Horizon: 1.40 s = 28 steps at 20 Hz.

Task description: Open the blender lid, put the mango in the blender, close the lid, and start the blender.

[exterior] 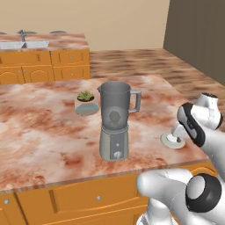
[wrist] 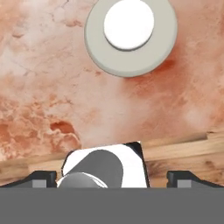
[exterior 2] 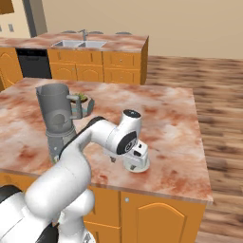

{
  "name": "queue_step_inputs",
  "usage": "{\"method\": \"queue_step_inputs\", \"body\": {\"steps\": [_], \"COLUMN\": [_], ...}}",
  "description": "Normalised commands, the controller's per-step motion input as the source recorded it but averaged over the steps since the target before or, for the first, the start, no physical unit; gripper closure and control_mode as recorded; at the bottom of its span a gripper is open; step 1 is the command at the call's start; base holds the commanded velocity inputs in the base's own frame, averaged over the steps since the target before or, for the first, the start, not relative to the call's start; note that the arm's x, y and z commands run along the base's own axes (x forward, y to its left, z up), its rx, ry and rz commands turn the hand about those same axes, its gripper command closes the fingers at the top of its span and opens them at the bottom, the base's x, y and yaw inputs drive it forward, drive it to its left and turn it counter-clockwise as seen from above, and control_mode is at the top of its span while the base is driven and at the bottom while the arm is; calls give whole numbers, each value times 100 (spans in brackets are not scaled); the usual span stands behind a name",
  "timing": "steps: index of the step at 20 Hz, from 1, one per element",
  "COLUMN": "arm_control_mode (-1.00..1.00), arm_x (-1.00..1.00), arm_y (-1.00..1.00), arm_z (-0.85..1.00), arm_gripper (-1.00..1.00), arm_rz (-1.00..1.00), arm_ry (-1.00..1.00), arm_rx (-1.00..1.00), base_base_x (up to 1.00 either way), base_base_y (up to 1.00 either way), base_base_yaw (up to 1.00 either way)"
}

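Blender lid (wrist: 131, 36) beyond open pincer (wrist: 112, 177).

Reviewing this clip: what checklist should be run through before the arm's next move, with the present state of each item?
1. Tall grey blender with translucent jar stands upright on the marbled reddish counter: ok.
2. Jar rim uncovered for loading: ok.
3. Round flat white lid lies flat on the counter, apart from the blender: ok.
4. Claw open and holding nothing, just above the lid: ok.
5. Where the mango is, and whether it is in the jar: cannot tell.
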Motion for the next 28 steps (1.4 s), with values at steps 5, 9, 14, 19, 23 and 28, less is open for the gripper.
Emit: {"method": "queue_step_inputs", "body": {"steps": [5,9,14,19,23,28], "arm_control_mode": [-100,-100,-100,-100,-100,-100], "arm_x": [56,30,35,13,2,11], "arm_y": [-7,-29,-5,-4,0,0], "arm_z": [-17,-14,-19,-30,-36,-13], "arm_gripper": [-100,-100,-100,-100,-100,-100], "arm_rz": [0,0,0,3,7,11], "arm_ry": [6,7,7,3,0,0], "arm_rx": [0,1,0,0,0,0], "base_base_x": [0,0,0,0,0,0], "base_base_y": [0,0,0,0,0,0], "base_base_yaw": [0,0,0,0,0,0]}}
